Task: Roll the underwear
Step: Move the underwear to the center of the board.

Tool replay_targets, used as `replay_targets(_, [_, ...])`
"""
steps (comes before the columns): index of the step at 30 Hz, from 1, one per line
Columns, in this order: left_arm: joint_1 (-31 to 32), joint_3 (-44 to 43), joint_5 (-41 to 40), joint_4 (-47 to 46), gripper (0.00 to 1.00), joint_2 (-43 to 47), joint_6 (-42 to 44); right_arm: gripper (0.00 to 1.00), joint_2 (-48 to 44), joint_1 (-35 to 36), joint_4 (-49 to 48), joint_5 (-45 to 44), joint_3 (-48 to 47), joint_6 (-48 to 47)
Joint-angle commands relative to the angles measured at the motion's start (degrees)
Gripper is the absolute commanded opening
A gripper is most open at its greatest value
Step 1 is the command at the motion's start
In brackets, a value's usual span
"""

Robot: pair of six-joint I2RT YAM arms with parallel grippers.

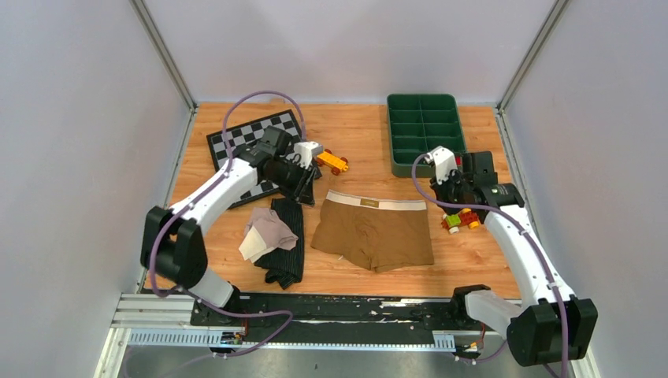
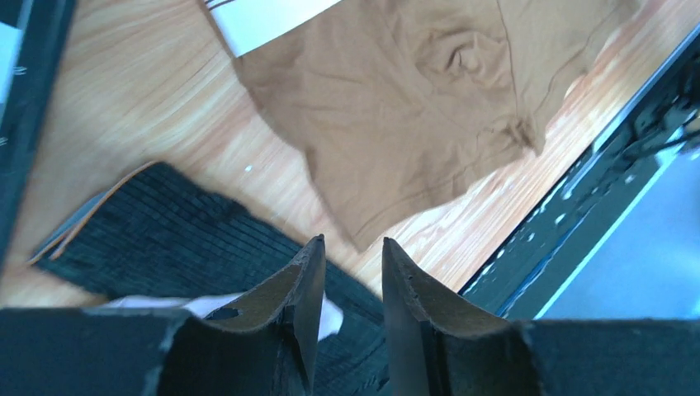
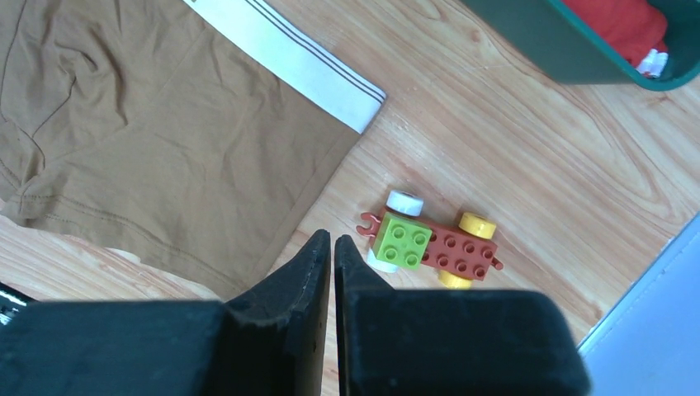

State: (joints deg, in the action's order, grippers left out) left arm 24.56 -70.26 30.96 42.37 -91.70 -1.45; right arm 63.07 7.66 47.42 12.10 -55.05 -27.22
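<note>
The tan-brown underwear lies spread flat mid-table, cream waistband at its far edge; it also shows in the left wrist view and the right wrist view. To its left lies the black underwear, with the pale pink-beige underwear bunched on top of it. My left gripper hangs open and empty above the black piece's far end. My right gripper hovers off the tan piece's right waistband corner, jaws all but touching, holding nothing.
A brick toy car sits just right of the tan piece. A green compartment tray stands at the back right. At the back left lie a checkerboard mat and an orange brick toy.
</note>
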Motion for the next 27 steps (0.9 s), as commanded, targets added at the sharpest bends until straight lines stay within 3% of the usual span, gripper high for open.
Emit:
replay_targets(1, [-0.05, 1.33, -6.08, 12.35, 0.39, 6.08, 17.67, 0.08, -3.60, -2.31, -0.10, 0.77, 0.04, 0.52])
replay_targets(9, [2.10, 10.64, -10.39, 12.17, 0.41, 9.57, 31.53, 0.09, -5.64, -6.74, 2.32, 8.71, -0.59, 2.95])
replay_targets(17, [7.08, 10.87, -6.15, 9.76, 0.34, 6.62, 32.01, 0.10, -6.54, -9.30, 1.74, 11.30, 1.00, 3.66])
replay_targets(27, [9.56, 9.21, -17.82, 5.65, 0.33, -6.01, 32.57, 0.09, -6.61, -10.48, 1.33, 12.41, 1.66, 4.43])
